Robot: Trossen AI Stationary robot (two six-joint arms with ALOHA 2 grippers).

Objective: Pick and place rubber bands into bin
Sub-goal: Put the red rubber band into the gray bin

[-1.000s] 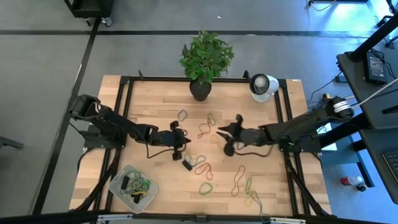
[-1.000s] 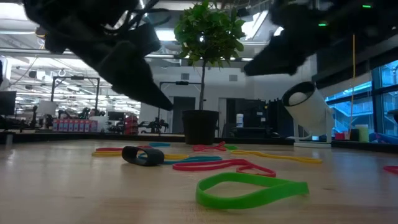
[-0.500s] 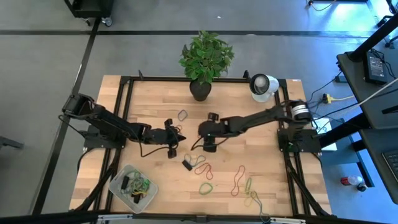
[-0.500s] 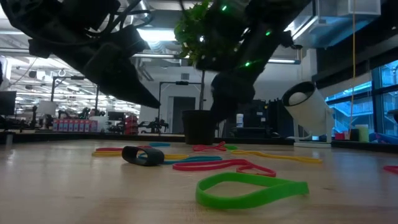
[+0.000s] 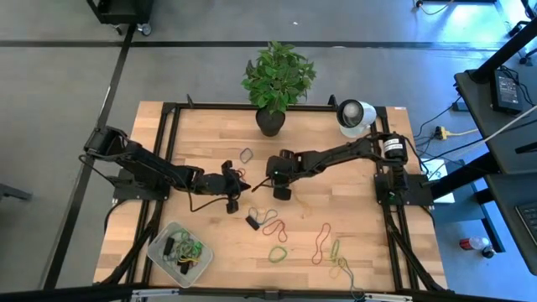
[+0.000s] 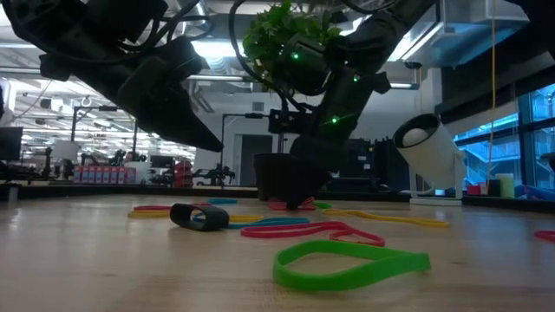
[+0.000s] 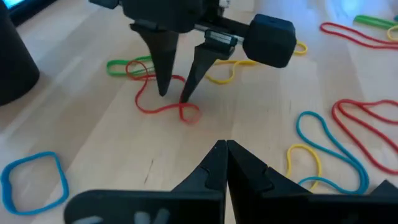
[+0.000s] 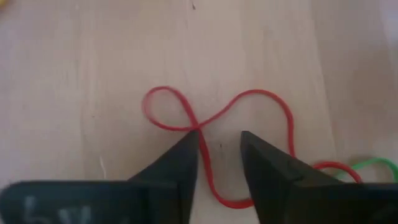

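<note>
Several rubber bands (image 5: 186, 248) already lie in the bin (image 5: 159, 245); many more remain scattered on the tabletop (image 5: 201, 143). Right gripper (image 7: 175, 96) jaws spread, straddling a red band (image 8: 214, 127); left gripper (image 7: 223, 149) pressed together, empty.

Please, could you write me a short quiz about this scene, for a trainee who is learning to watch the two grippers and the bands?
1. True or false: the left gripper is shut and holds nothing.
2. Which colour is the rubber band that lies between the open fingers of the right gripper? A green, B red, C blue.
3. Fill in: the bin already holds several rubber ___.
Key: 1 true; 2 B; 3 bands.
</note>
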